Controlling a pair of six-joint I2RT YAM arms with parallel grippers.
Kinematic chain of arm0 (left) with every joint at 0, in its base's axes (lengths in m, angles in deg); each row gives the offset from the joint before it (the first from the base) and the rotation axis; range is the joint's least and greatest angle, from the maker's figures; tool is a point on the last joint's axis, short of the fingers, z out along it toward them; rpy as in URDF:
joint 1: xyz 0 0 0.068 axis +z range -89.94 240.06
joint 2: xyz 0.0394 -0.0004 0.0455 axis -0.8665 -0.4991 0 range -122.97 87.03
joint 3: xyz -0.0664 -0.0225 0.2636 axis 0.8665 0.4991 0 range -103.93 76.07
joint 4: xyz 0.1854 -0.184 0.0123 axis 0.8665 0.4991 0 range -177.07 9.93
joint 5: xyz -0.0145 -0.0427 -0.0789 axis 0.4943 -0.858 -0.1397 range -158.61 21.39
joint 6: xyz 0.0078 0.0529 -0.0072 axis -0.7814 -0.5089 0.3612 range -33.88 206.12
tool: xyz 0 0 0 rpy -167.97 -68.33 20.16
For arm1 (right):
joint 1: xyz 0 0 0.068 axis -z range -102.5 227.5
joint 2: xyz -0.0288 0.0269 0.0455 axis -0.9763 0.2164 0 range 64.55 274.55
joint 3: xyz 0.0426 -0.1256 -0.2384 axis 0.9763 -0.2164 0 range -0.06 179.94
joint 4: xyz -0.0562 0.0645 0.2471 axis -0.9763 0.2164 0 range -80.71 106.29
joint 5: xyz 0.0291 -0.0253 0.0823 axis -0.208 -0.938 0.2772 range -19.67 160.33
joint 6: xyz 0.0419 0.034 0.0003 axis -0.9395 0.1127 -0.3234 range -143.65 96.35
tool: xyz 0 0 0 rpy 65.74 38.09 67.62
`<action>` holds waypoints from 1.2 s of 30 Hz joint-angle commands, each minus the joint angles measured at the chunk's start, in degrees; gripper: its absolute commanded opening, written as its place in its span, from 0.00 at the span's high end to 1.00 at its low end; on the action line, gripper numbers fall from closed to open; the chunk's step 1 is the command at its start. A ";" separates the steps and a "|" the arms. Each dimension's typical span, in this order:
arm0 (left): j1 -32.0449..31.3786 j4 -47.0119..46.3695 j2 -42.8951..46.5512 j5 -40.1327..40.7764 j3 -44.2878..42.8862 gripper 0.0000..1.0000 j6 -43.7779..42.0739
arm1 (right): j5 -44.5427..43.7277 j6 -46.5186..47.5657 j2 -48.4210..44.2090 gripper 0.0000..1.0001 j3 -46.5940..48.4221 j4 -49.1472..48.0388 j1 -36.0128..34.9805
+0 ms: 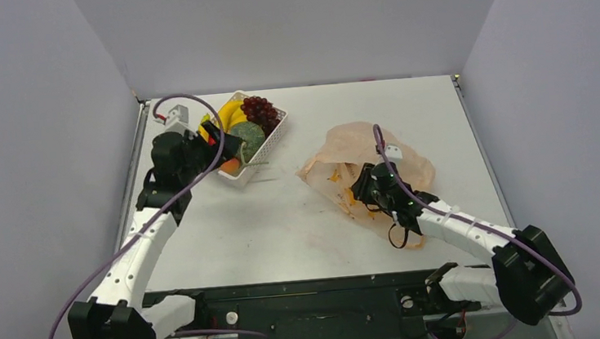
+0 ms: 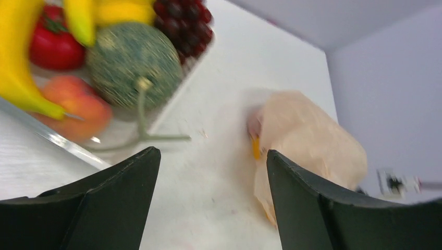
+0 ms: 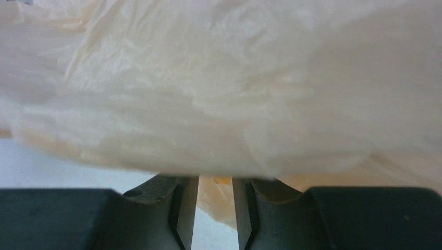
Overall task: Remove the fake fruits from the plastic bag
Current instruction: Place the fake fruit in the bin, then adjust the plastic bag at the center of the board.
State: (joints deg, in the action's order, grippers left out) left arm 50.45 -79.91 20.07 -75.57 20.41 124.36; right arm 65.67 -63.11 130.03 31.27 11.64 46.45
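several fake fruits (image 1: 246, 131) are seen in the white basket (image 1: 272, 147), left gripper (image 2: 212, 154) spread wide, empty. right gripper (image 3: 215, 182) is barely parted under the plastic bag (image 1: 351, 140); a pinch cannot be told. film could get snagged and the bag dragged.

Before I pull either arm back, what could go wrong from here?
The plastic bag drapes over the right gripper, with film in the gap between its fingers: pulling back may drag it. The melon stem pokes over the basket rim near the open left gripper and could snag.
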 commanded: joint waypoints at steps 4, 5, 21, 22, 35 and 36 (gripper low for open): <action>-17.19 -2.75 11.01 -13.84 11.53 0.28 -4.05 | -1.82 3.39 12.30 0.74 3.50 -16.77 -1.19; -21.11 -2.71 12.00 -12.23 13.40 0.29 -4.00 | -0.54 4.16 13.45 0.74 3.75 -17.38 -2.46; -42.83 -14.75 22.76 3.43 28.83 0.30 0.50 | 9.23 -8.84 6.69 0.63 8.78 -7.85 -16.95; -44.22 -15.09 22.31 4.32 28.69 0.30 0.41 | 7.39 -7.15 5.02 0.61 9.64 -4.62 -16.95; -48.97 -15.92 20.77 16.02 27.77 0.30 -1.43 | -23.00 14.43 -5.93 0.18 26.43 38.75 -18.52; -48.94 -15.23 22.01 16.50 27.81 0.30 -1.47 | -24.77 15.45 -4.20 0.18 28.07 40.25 -20.10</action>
State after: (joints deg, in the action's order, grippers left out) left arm 1.71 -93.29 38.48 -64.18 49.37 123.86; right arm 53.51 -55.07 121.57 54.99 38.88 29.10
